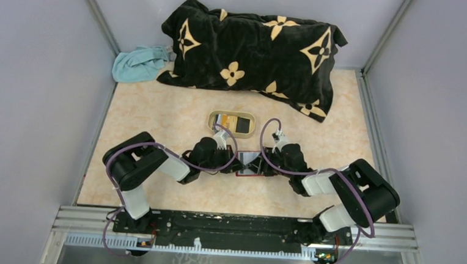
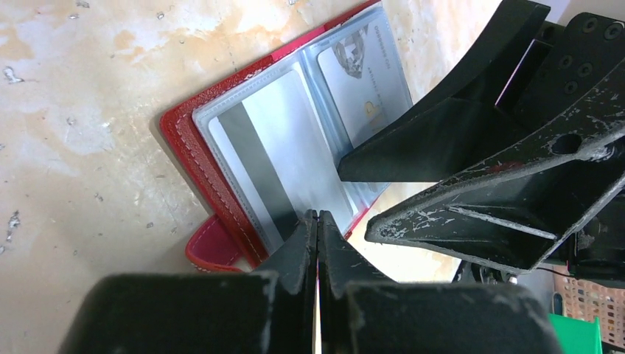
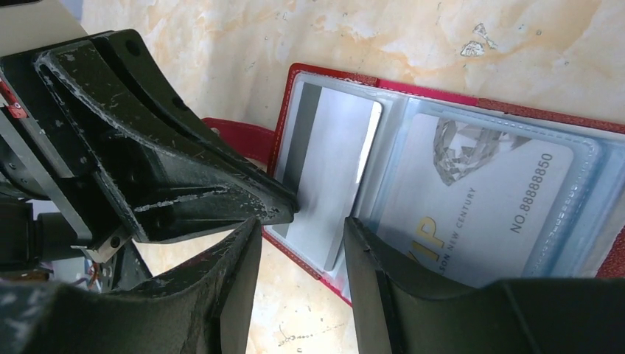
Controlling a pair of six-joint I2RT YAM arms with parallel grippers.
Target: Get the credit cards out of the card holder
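Beige marble-look table (image 1: 158,115) inside plain grey walls, with a plush black blanket (image 1: 254,47) with tan flowers heaped along the far edge and a teal cloth (image 1: 138,64) at the far left corner. The card holder (image 1: 250,163) lies open and flat around mid-table, a bit toward the near edge. It's just on the near side of a beige oval tray (image 1: 212,120) with a couple of cards (image 1: 234,122) in it.

The left gripper (image 2: 318,221) is closed tight, tips pressed down on the silver card next to its dark stripe, basically pinning it. The right gripper (image 3: 302,225) has its jaws apart, straddling the end of the silver card (image 3: 332,155) with a dark stripe. I honestly can't tell if a pad is touching it yet. A pale VIP card (image 3: 472,192) with a diamond print sits in the neighbouring pocket.

My worry is that the clear sleeves look slick and floppy while the cards are thin and stiff. The fingers could pinch sleeve plus card and drag the whole stitched red wallet, especially if the left tips slip off. The two grippers are also nearly touching, so a bump seems possible.
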